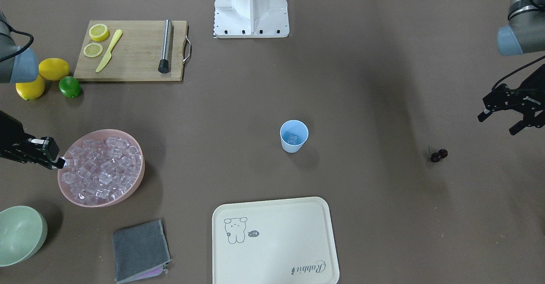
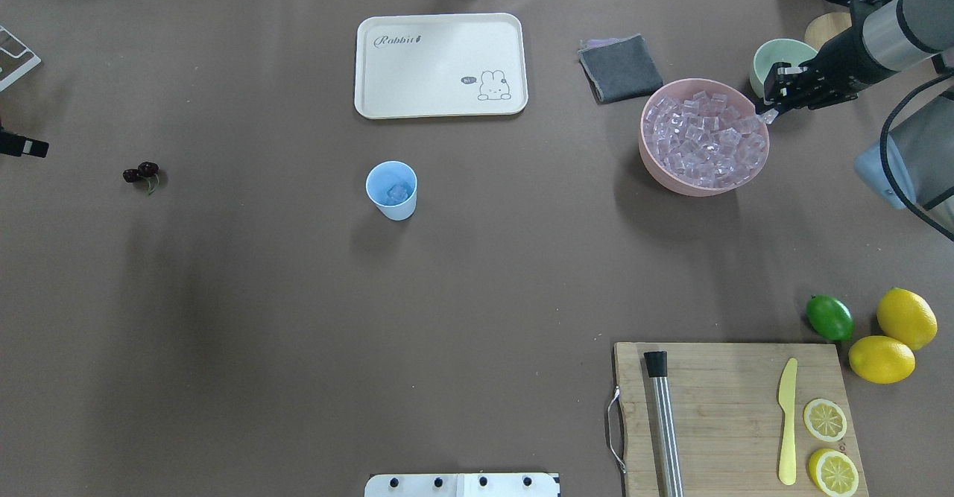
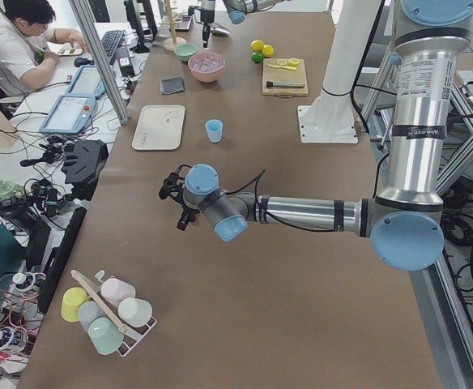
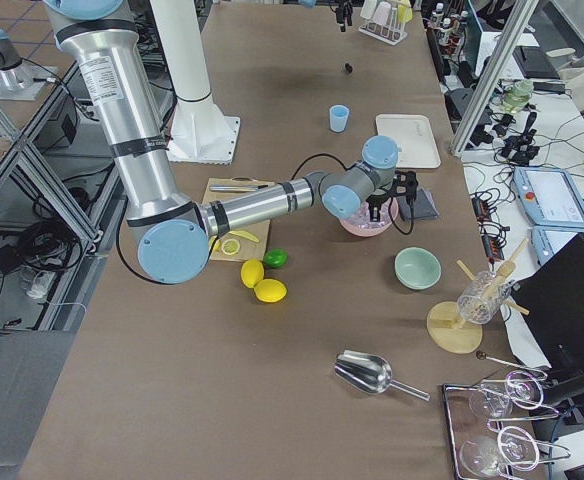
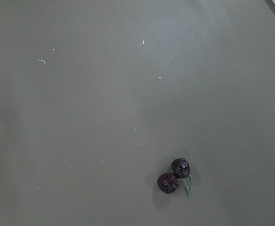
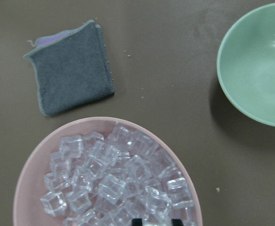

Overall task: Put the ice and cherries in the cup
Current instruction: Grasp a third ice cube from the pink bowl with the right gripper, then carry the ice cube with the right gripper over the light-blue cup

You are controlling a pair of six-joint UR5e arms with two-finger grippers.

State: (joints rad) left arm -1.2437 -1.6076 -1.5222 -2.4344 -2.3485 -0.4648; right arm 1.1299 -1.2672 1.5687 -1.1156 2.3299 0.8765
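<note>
Brown surface (image 1: 238, 118) carries the cup (image 1: 294, 144) at centre, one cube of ice (image 1: 293, 138) inside. At the rim of the pink bowl (image 1: 135, 185) the right gripper (image 1: 59, 162) has its jaws pinching another cube. Near the cherries (image 1: 438, 155), not touching them, the left gripper (image 1: 500, 123) hovers, jaws wide.

The worktop (image 1: 383, 84) is looking matt and faintly dusty. The ice (image 6: 114, 183) is glinting clear and glassy in the smooth pink bowl (image 6: 28, 186), the cup (image 1: 293, 147) is showing plain plastic, the grey cloth (image 6: 71, 70) is lying nappy, and the board (image 2: 730, 407) is showing bare wood grain.
</note>
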